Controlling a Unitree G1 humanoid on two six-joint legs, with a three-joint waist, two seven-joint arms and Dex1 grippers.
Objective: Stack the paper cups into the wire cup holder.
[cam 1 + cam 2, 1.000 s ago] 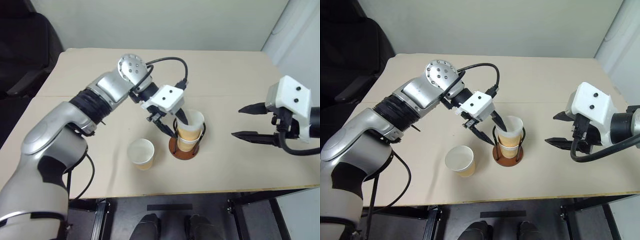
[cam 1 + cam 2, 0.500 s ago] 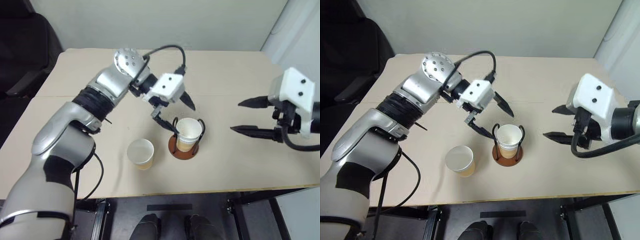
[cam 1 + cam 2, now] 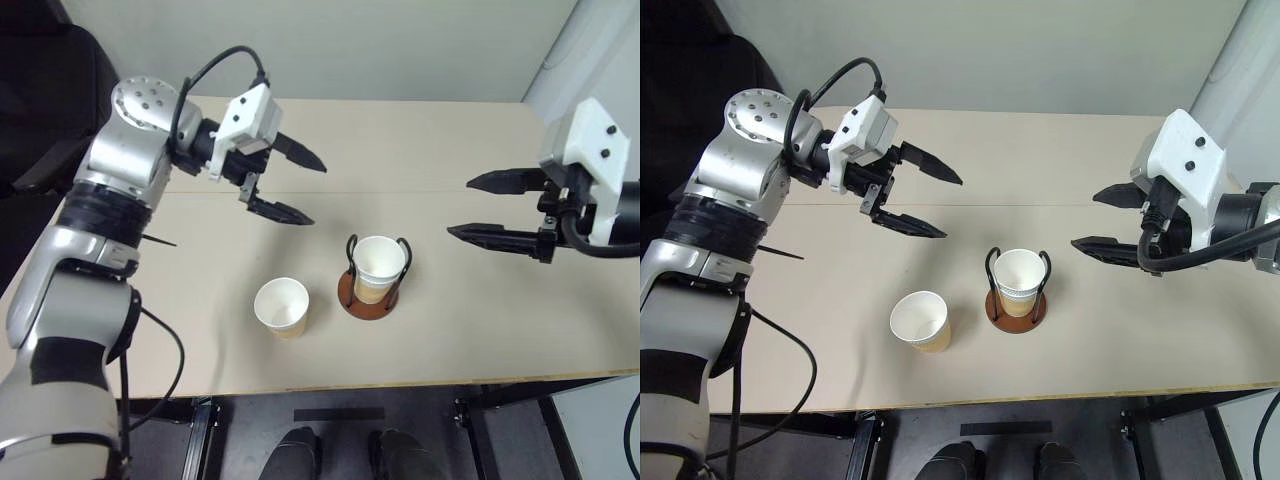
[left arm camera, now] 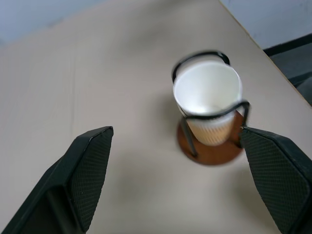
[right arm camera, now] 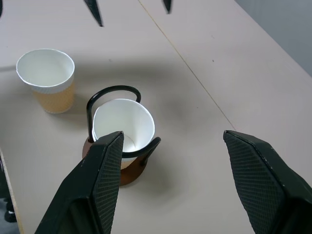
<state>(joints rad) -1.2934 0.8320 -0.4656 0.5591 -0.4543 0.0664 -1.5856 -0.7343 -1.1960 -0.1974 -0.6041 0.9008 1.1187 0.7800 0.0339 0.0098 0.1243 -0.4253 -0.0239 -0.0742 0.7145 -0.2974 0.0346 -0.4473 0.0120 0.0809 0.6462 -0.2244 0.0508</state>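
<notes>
Beige worktop: tan-orange paper cups nest in the black-wire, brown-based cup holder. Another tan-orange paper cup stands beside. Both left gripper and right gripper hover, fingers apart.

The two head views look steeply down from above the near edge of the table, taking in its whole top. The left wrist view faces down and rightward, fairly near the cup holder. The right wrist view faces down and leftward from farther back. All views share the cup holder and the table around it.
</notes>
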